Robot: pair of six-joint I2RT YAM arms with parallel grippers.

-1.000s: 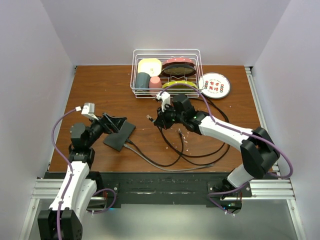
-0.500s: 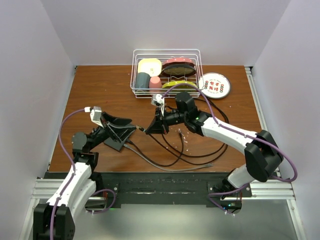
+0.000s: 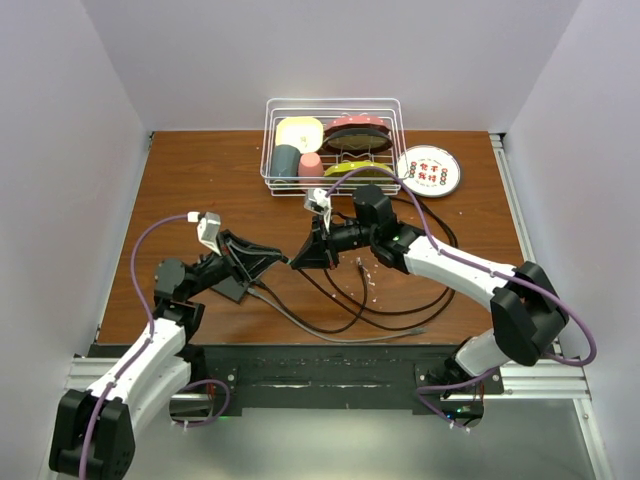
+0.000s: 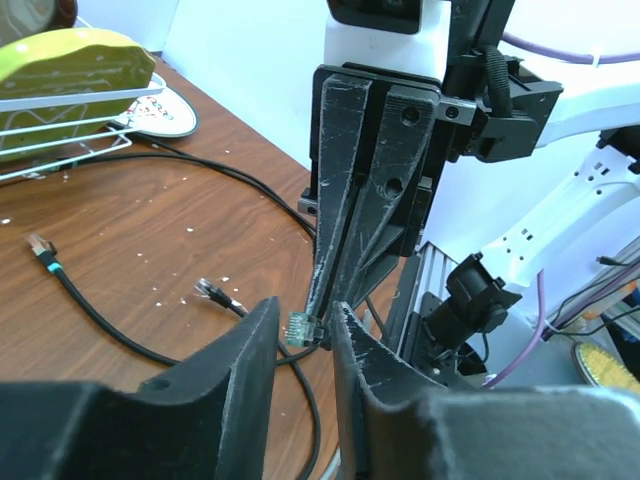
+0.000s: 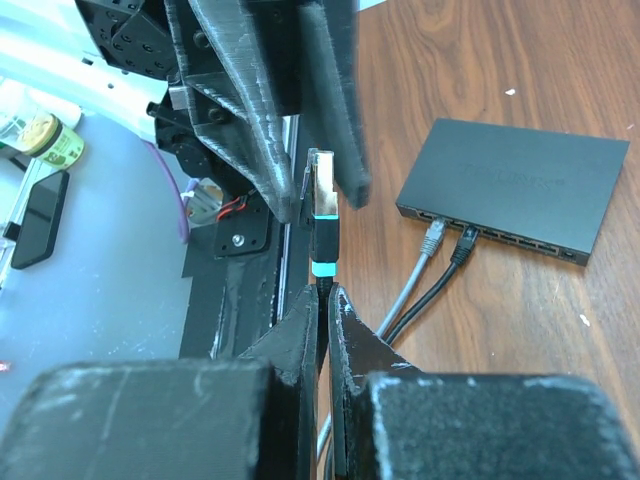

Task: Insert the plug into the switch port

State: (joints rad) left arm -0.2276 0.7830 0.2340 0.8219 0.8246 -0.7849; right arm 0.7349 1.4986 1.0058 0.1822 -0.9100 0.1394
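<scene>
Looking down from above, the left side of the table [image 3: 200, 180] is bare wood out to its left edge. The switch [image 5: 515, 185] lies flat at the near left, partly under my left arm. Only the right wrist camera shows its socket row, with a grey cable [image 5: 430, 240] and a black cable [image 5: 462, 245] plugged in.

Just to its right, raised off the wood, the left gripper [image 4: 305, 318] has its fingers narrowed around the plug [image 5: 321, 195]. I cannot tell whether they touch it. The right gripper [image 5: 322, 295] pinches the plug's rear end with its fingers shut.

Loose cables [image 3: 400, 315] loop across the near right. A dish rack [image 3: 330, 100] and a plate [image 3: 428, 170] sit at the far edge.
</scene>
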